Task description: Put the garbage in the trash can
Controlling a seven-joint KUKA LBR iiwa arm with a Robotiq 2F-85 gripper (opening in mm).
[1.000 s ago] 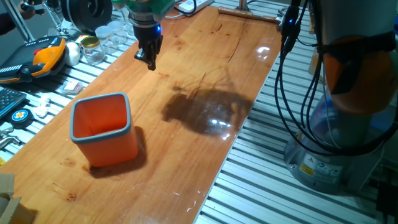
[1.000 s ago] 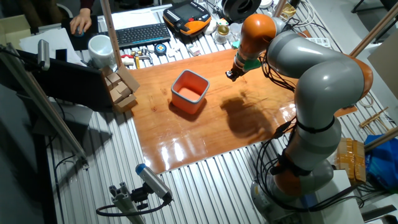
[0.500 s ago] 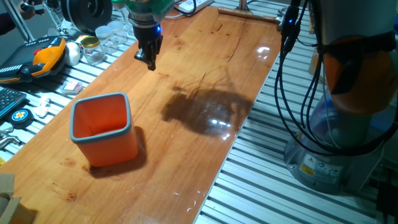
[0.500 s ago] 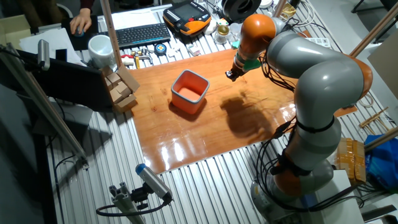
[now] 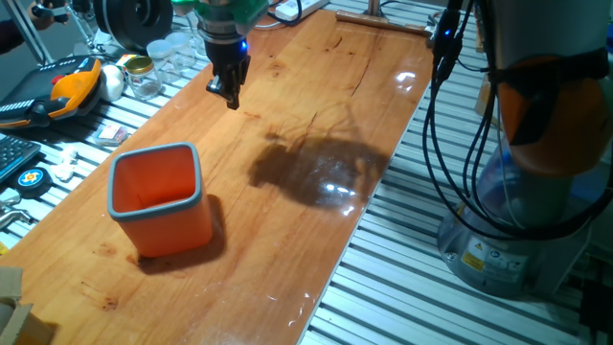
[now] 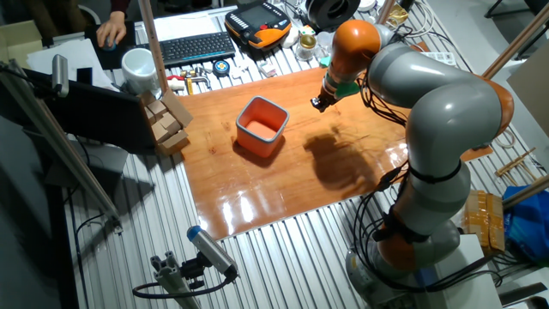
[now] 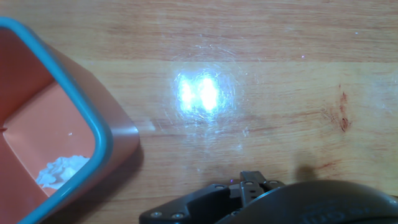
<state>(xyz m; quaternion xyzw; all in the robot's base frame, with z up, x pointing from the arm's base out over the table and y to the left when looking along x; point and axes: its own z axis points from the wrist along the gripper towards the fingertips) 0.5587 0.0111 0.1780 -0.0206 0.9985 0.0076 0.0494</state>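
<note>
The trash can [image 5: 158, 199] stands upright on the wooden table [image 5: 316, 115], mouth up, and the garbage [image 7: 61, 170], a shapeless white wad, lies on its floor; the gripper [image 5: 230, 93] hangs above the wood well apart, fingers close together, holding nothing visible

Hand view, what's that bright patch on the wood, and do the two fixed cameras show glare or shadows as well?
Hand view: a lamp reflection forms a bright double glare spot on the table; the trash can looks soft-edged. One fixed view: glare near the far right edge, and a dark arm shadow mid-table beyond the tool. The other fixed view: bright sheen along the near table edge, plus the same shadow.
</note>
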